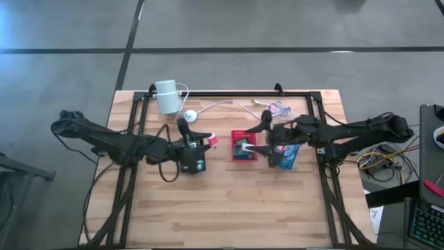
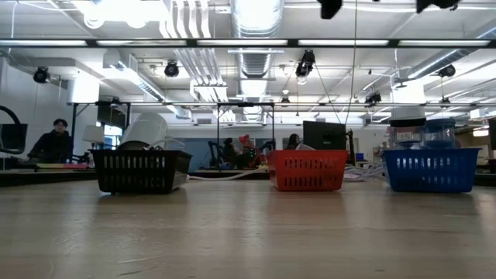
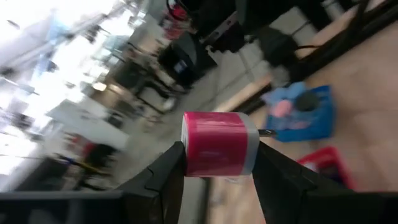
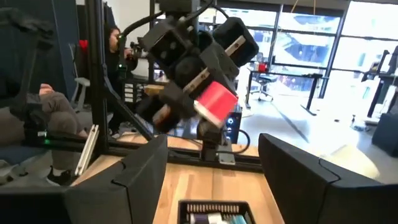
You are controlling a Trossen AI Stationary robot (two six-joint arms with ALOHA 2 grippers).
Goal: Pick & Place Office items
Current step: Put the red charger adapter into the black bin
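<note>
A pink block with a pale grey end is lifted above the table's middle, and my left gripper is shut on it. In the high view the left gripper hangs by the black tray. My right gripper faces it, open, with nothing between its fingers. It stands over the red tray. The right wrist view shows the pink block in the left gripper farther off. Neither gripper appears in the low view. My left gripper pinches the pink block by two opposite sides between its two fingers. The fingers lie about level and point toward the table's right. The block is lifted clear of the table and the trays.
Black, red and blue trays stand in a row across the table's middle. The blue tray holds small items. A white cylinder with a cable and a white disc lie at the far side. Bare wood spreads toward the near edge.
</note>
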